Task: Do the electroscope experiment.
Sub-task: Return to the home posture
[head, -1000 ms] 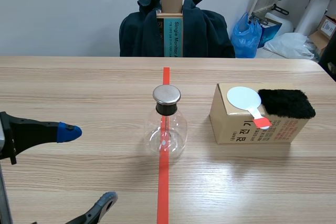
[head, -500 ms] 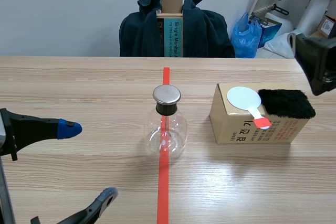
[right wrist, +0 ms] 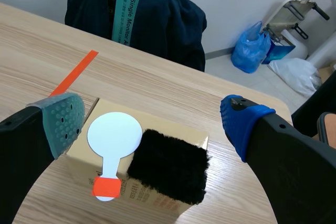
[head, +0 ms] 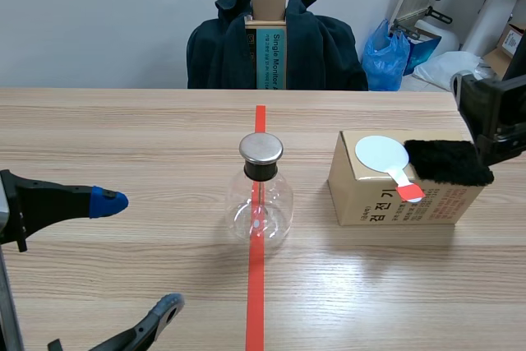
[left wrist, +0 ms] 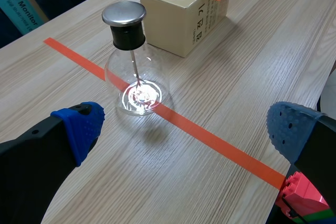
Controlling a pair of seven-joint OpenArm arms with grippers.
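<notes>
The electroscope, a clear glass flask [head: 260, 203] [left wrist: 137, 80] with a metal cap, stands on the red tape line at mid-table. To its right a cardboard box [head: 370, 195] [right wrist: 136, 198] carries a white disc paddle with a red handle [head: 386, 159] [right wrist: 112, 140] and a black fur pad [head: 448, 162] [right wrist: 169, 167]. My left gripper [head: 136, 260] [left wrist: 181, 124] is open, low at the left, a little short of the flask. My right gripper [right wrist: 152, 114] is open above the box; in the scene view only its arm [head: 493, 113] shows at the right edge.
A chair draped with a dark jacket [head: 275, 43] and holding a tall box stands across the table. Blue bags and clutter [head: 394, 55] lie behind on the right. A red and green block [left wrist: 302, 198] shows beside my left gripper's right finger.
The right arm has come into the scene view from the right and lowered toward the box. The left arm has hardly moved.
</notes>
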